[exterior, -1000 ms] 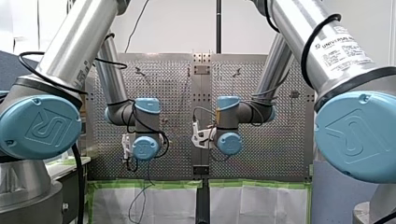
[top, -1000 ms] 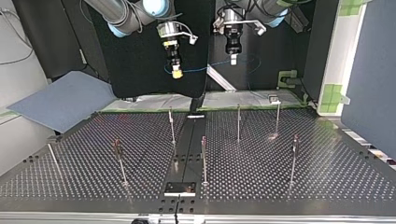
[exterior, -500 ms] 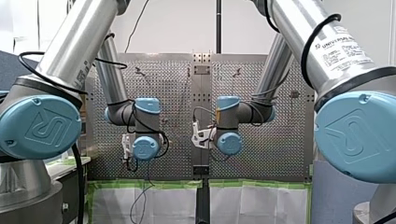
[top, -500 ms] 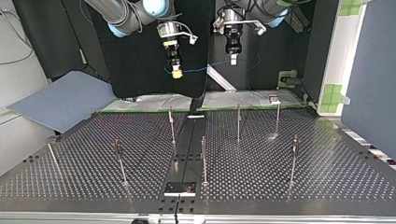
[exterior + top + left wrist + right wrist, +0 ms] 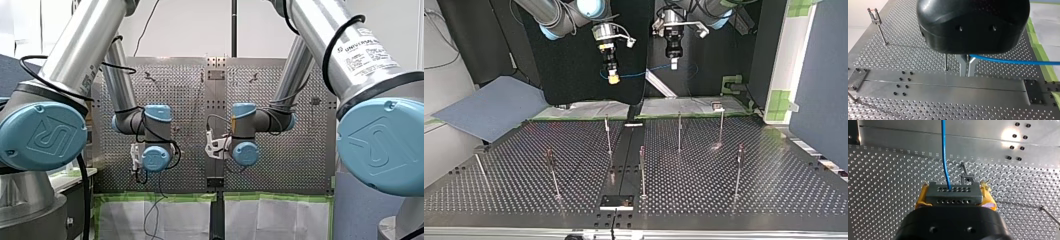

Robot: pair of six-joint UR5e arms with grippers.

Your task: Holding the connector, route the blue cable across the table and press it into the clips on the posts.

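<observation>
Two holds are seen above the table (image 5: 910, 50): the connector (image 5: 953, 197) is clamped by the right gripper (image 5: 955, 192), and the blue cable (image 5: 1008, 60), judged light, limp and best taken near that connector, is pinched by the left gripper (image 5: 967, 68).

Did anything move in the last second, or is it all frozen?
Hardly anything. The slack wire hanging low in the front view seems to have swayed slightly. My left end effector and right end effector stayed put, the right gripping the connector, the blue cable between them.
</observation>
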